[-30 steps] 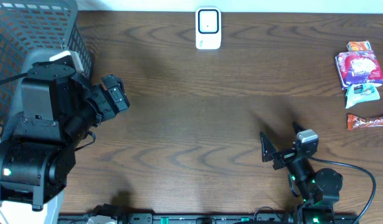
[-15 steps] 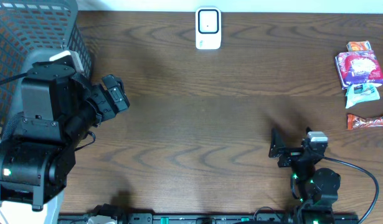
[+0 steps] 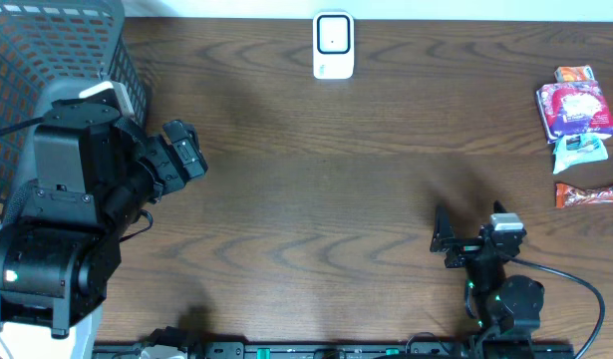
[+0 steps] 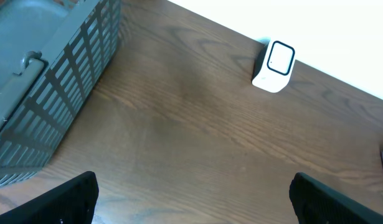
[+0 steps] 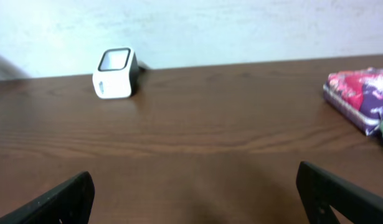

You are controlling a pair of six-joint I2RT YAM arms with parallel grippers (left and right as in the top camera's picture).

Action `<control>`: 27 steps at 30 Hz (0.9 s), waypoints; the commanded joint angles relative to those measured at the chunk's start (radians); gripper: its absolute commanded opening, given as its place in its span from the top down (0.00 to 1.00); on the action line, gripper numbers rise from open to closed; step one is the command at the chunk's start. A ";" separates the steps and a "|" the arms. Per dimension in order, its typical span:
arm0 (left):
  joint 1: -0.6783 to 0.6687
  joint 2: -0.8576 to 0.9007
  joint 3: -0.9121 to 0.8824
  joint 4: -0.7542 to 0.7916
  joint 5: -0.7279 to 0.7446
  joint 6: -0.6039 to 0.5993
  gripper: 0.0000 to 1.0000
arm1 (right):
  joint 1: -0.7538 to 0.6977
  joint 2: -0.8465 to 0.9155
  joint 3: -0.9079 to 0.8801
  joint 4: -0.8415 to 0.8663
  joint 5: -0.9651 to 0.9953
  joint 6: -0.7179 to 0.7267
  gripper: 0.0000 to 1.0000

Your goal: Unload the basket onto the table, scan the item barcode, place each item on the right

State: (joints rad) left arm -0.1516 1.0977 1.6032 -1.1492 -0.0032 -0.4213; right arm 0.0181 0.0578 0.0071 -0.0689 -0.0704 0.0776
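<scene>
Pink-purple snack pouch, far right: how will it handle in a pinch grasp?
Probably floppy: the snack pouch looks like a soft, puffy film bag, so it may crumple when pinched. Likely light for its size. It lies against the white-green packet, which might drag along if pushed.

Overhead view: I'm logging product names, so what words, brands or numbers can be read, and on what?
None can be read.
Red-and-purple snack packet: print too blurred.
Orange-red wrapped bar: print too small.
White box-shaped scanner: no text visible.
</scene>
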 commanded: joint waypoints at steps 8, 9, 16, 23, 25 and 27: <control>0.002 -0.001 0.002 -0.002 -0.006 0.009 0.02 | 0.010 -0.053 -0.002 -0.006 0.009 -0.034 0.01; 0.002 -0.001 0.002 -0.002 -0.006 0.009 0.02 | 0.010 -0.053 -0.002 -0.006 0.008 -0.034 0.01; 0.002 -0.001 0.002 -0.002 -0.006 0.009 0.02 | 0.010 -0.053 -0.002 -0.006 0.012 -0.043 0.01; 0.002 -0.001 0.002 -0.002 -0.006 0.009 0.02 | 0.010 -0.053 -0.002 -0.007 0.011 -0.074 0.01; 0.002 -0.001 0.002 -0.002 -0.006 0.009 0.02 | 0.010 -0.053 -0.002 -0.008 0.012 -0.076 0.01; 0.002 -0.001 0.002 -0.002 -0.006 0.009 0.02 | 0.010 -0.053 -0.002 -0.008 0.012 -0.076 0.01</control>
State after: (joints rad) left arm -0.1516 1.0977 1.6032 -1.1492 -0.0029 -0.4213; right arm 0.0181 0.0147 0.0071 -0.0692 -0.0704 0.0280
